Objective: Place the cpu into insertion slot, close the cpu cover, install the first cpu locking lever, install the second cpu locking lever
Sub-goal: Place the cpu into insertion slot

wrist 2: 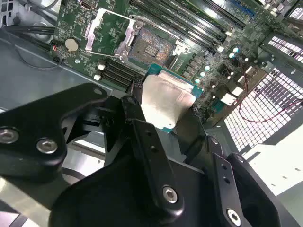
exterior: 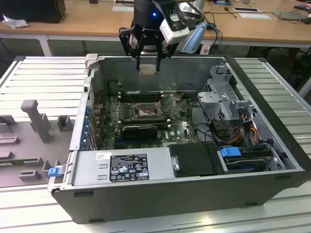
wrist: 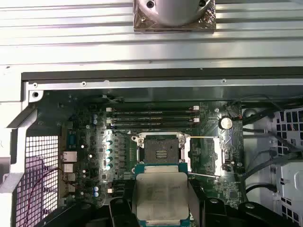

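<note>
Above the open computer case (exterior: 160, 187), the hand (exterior: 147, 68) is closed on the cpu (wrist: 161, 191), holding it flat between its fingers over the green circuit board (wrist: 222, 189), still high above the bare insertion slot (wrist: 161, 150), whose cpu cover (wrist: 191, 152) lies swung open beside it.

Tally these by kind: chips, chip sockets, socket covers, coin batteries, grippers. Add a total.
cpu: 1, held by the gripper
insertion slot: 1, empty
cpu cover: 1, swung open
coin battery: 1
gripper: 1
Total: 5
</note>
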{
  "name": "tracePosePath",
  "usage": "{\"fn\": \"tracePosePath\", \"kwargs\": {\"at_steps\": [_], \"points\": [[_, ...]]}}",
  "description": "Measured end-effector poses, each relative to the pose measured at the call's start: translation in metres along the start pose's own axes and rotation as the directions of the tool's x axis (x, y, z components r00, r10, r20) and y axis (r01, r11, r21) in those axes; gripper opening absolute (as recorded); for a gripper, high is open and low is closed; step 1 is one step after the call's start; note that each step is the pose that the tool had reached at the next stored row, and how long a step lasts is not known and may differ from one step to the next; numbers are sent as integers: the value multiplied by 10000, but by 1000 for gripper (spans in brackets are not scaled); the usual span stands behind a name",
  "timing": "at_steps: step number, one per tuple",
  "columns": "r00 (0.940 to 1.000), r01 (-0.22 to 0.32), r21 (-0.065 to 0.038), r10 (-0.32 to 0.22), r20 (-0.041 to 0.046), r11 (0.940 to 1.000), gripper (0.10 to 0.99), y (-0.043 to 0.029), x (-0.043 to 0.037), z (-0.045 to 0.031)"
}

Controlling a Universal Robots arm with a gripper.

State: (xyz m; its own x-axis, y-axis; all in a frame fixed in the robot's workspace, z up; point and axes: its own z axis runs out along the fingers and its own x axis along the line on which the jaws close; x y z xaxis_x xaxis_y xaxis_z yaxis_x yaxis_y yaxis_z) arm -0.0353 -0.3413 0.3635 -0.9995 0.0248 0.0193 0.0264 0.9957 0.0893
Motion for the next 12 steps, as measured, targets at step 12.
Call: {"fn": "tracePosePath", "kwargs": {"at_steps": [12], "points": [[9997, -249, -5, 249, 22, 9997, 529, 0, 0, 0]]}}
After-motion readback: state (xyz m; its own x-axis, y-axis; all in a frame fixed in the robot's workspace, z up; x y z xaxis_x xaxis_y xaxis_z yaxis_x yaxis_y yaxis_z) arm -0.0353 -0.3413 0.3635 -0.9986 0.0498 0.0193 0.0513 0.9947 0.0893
